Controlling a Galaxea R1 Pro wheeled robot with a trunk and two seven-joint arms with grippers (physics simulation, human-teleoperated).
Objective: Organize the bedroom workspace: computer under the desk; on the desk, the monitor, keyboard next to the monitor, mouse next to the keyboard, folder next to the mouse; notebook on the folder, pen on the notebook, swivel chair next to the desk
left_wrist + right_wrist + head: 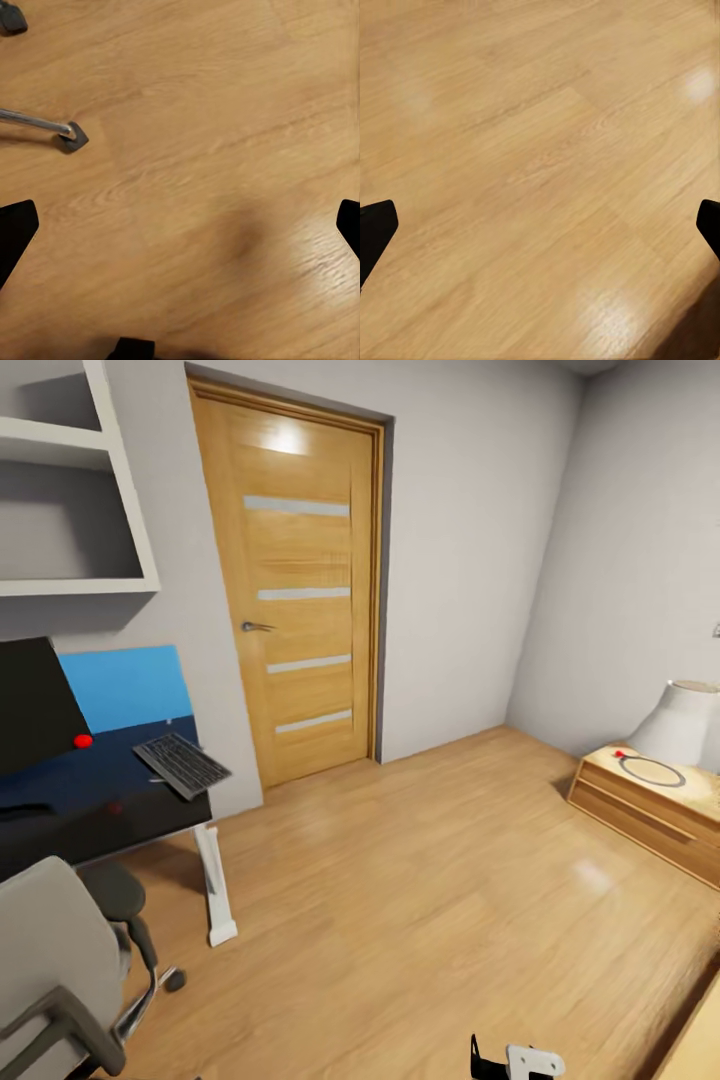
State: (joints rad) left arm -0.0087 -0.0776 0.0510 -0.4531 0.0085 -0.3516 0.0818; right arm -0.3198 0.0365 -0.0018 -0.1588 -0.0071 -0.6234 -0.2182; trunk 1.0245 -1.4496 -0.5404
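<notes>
Wooden flooring (420,880) runs across a small bedroom to a closed wooden door (300,590) in the far wall. At the left stands the desk (120,830), its black worktop on a white leg (215,890). On it the monitor (30,705) sits at the far left edge of the head view, the keyboard (182,764) lies to its right near the worktop's right end, and a blue panel stands against the wall behind them. Near left, the swivel chair (50,950) is just beside the desk. A low wooden cabinet (650,810) at the right carries a white lamp (685,722). Both wrist views look down on bare floor: the left gripper (180,225) and right gripper (540,225) have their fingers (15,232) spread wide, holding nothing.
</notes>
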